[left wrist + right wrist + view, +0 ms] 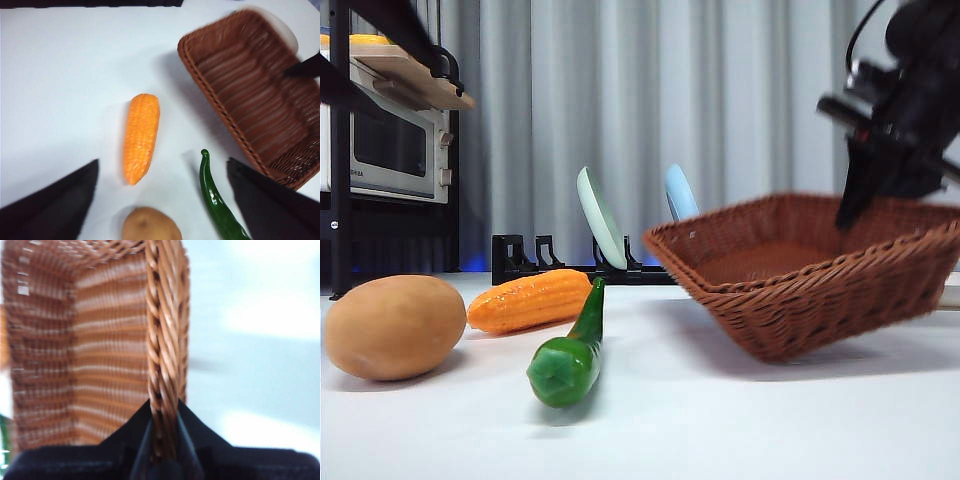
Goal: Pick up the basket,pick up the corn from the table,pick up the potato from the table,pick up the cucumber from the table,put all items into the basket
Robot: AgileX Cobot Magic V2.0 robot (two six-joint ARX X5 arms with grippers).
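Observation:
The brown wicker basket (800, 290) (240, 85) is tipped up on the right, with my right gripper (850, 215) (162, 440) shut on its far braided rim (162, 340); one black jaw (302, 67) reaches inside it. On the white table (720, 420) lie the potato (395, 325) (150, 225) at the left, the orange corn (530, 300) (141, 135) behind it, and the green cucumber (570, 355) (217, 205) between corn and basket. My left gripper (162, 165) hangs open above these three, holding nothing. It shows in the front view.
A black dish rack (535, 262) with two upright plates (600, 215) (680, 190) stands behind the corn. At the far left stands a dark shelf frame (340, 150) holding a microwave (390, 150). A grey curtain closes the back.

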